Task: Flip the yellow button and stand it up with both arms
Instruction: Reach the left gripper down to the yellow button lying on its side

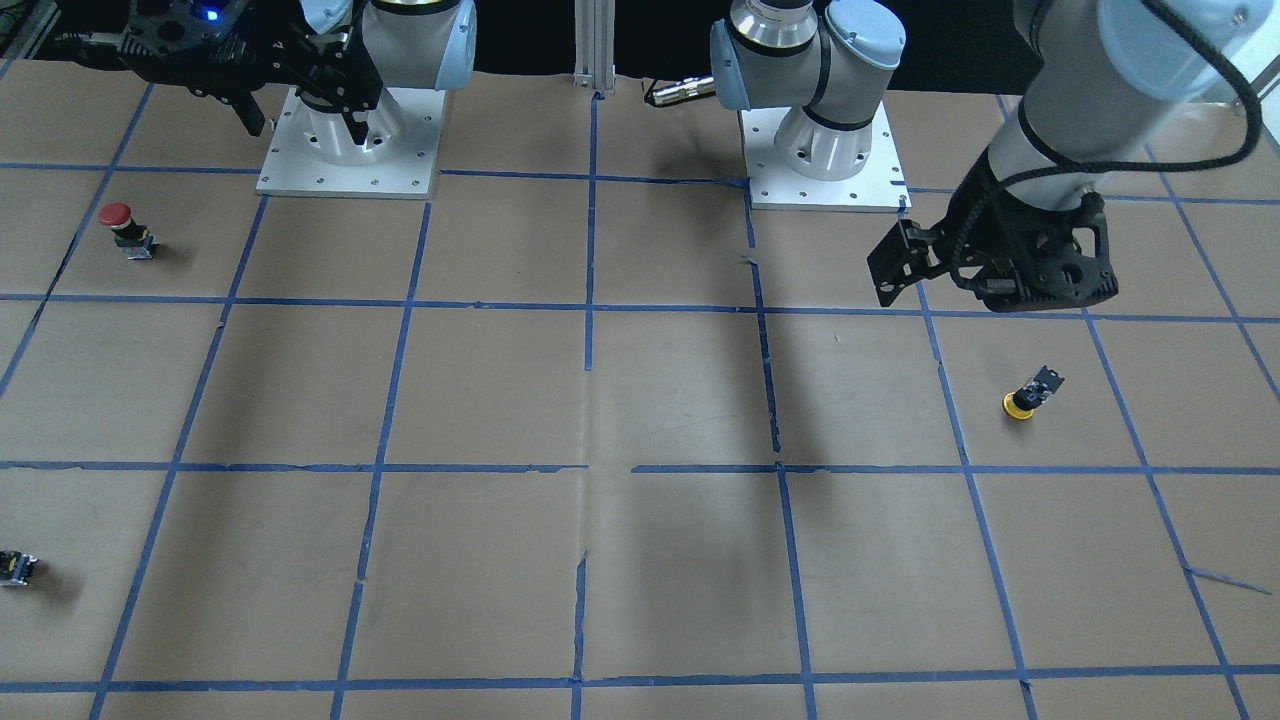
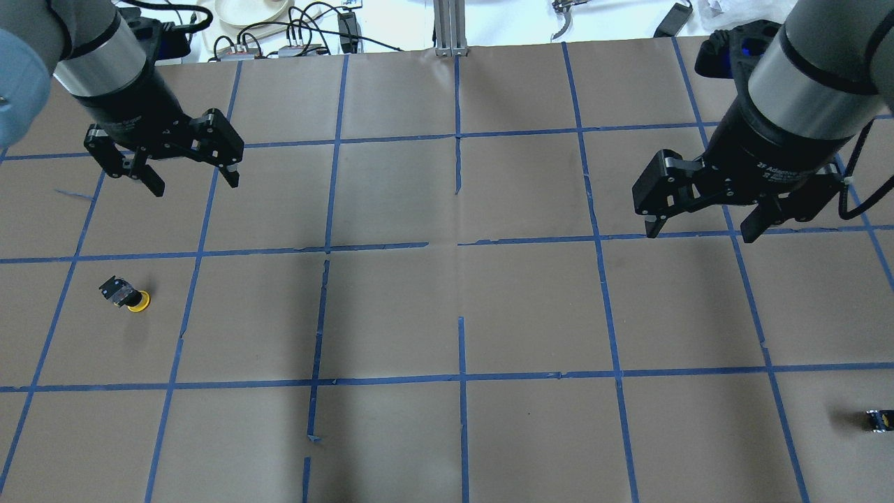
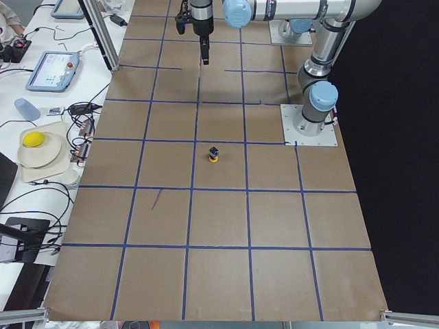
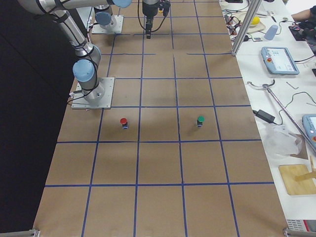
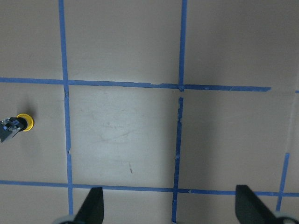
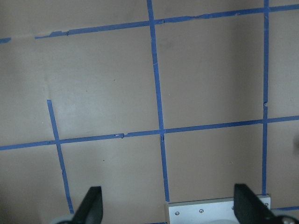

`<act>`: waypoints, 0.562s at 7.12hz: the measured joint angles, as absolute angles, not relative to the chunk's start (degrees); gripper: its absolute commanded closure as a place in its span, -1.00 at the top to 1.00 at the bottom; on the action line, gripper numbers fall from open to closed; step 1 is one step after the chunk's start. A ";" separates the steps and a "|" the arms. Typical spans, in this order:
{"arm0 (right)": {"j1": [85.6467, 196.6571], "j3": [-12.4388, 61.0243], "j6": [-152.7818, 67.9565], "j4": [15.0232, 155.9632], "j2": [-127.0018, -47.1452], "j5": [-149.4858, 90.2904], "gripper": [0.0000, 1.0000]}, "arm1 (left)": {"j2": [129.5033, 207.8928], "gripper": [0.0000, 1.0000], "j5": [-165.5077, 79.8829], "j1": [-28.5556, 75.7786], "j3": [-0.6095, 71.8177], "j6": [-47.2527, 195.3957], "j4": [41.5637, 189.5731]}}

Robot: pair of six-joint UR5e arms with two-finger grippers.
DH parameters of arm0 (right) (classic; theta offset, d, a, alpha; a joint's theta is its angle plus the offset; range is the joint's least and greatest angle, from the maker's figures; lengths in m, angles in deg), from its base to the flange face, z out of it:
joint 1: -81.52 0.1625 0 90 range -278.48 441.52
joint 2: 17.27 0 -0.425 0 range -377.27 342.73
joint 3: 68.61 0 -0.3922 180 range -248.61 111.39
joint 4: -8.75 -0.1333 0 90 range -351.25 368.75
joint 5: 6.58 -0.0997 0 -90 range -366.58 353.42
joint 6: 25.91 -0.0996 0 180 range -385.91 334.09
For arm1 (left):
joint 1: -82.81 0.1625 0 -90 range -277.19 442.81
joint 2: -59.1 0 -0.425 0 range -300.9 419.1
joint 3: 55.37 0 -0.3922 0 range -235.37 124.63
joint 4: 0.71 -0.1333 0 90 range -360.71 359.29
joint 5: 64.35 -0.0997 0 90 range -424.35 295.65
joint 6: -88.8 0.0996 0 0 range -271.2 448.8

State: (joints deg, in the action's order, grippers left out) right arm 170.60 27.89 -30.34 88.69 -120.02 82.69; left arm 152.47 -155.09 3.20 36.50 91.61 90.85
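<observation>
The yellow button (image 1: 1024, 396) rests tilted with its yellow cap on the brown paper and its black-and-grey body leaning up. It also shows in the overhead view (image 2: 127, 295), the exterior left view (image 3: 214, 155) and at the left edge of the left wrist view (image 5: 17, 126). My left gripper (image 2: 194, 184) is open and empty. It hangs above the table, further from my base than the button, and also shows in the front view (image 1: 897, 282). My right gripper (image 2: 702, 230) is open and empty, high over the far side of the table, and also shows in the front view (image 1: 300, 125).
A red-capped button (image 1: 125, 230) stands on my right side. A green-capped button (image 4: 200, 120) stands near it. A tiny black-and-yellow block (image 2: 878, 419) lies at the right edge. Two arm base plates (image 1: 350, 165) (image 1: 830, 175) sit at the table's robot side. Blue tape lines grid the paper.
</observation>
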 measured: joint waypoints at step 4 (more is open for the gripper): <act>170.37 29.62 -30.28 88.56 -120.09 83.51 1.00 | 154.10 0.97 -156.17 15.69 46.42 109.35 79.87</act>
State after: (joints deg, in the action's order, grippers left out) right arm 170.37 29.62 -30.28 88.56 -120.09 83.51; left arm 154.10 -156.17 15.69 46.42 109.35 79.87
